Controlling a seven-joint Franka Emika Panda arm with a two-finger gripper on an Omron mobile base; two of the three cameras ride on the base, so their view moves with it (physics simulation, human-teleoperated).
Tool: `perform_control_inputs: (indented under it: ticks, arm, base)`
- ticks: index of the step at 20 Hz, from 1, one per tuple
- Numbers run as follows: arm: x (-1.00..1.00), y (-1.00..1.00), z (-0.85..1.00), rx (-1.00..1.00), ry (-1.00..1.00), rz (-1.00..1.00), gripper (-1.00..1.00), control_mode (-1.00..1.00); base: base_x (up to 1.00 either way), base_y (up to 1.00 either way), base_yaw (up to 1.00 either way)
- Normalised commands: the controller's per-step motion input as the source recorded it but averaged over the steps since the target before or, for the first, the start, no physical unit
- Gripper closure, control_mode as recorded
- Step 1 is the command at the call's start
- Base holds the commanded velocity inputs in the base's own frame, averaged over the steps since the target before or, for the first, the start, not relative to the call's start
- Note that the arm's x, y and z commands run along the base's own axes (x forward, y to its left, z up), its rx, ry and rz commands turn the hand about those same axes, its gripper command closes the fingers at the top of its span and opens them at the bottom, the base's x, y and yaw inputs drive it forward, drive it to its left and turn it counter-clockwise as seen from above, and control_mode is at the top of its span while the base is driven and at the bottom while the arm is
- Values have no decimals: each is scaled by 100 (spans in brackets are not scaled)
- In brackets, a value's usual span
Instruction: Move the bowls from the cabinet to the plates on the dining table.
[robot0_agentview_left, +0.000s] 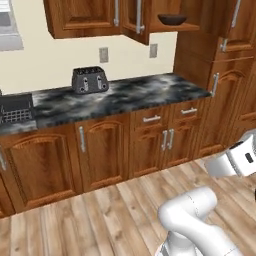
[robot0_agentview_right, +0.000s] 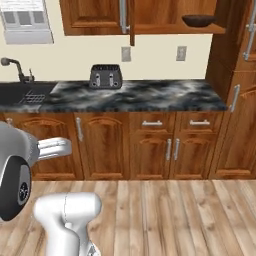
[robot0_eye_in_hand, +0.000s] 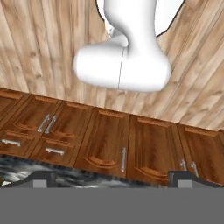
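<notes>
A dark brown bowl (robot0_agentview_left: 172, 19) (robot0_agentview_right: 198, 20) sits on the open shelf of the reddish-brown wall cabinet (robot0_agentview_left: 82, 17) (robot0_agentview_right: 92, 15), whose door stands swung out edge-on. My gripper (robot0_eye_in_hand: 114, 180) is open, its two dark fingertips (robot0_eye_in_hand: 43, 179) far apart with nothing between them. The hand view is rolled upside down, looking at the base cabinet doors and the wooden floor, well below the bowl and away from it. My white arm rises at the lower right of the left base view. The plates and the dining table are out of view.
A black toaster (robot0_agentview_left: 90, 79) (robot0_agentview_right: 105, 76) stands on the marble worktop (robot0_agentview_left: 145, 92) (robot0_agentview_right: 150, 95) under the cabinet. A sink (robot0_agentview_right: 25, 95) with a faucet lies at the left. Drawers and doors run below, a tall cabinet (robot0_agentview_left: 225, 100) stands at the right, and wooden floor (robot0_agentview_left: 100, 215) lies in front.
</notes>
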Motion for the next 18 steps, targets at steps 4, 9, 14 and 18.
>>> perform_control_inputs:
  ticks: [4,9,14,18]
  arm:
    - [0,0,0,0,0,0,-100,100]
    - [0,0,0,0,0,0,-100,100]
    - [0,0,0,0,0,0,-100,100]
    - [0,0,0,0,0,0,-100,100]
  base:
    - [-39,-47,-58]
    - [-35,-50,-58]
    - [-29,-53,-58]
    - [-18,-55,-55]
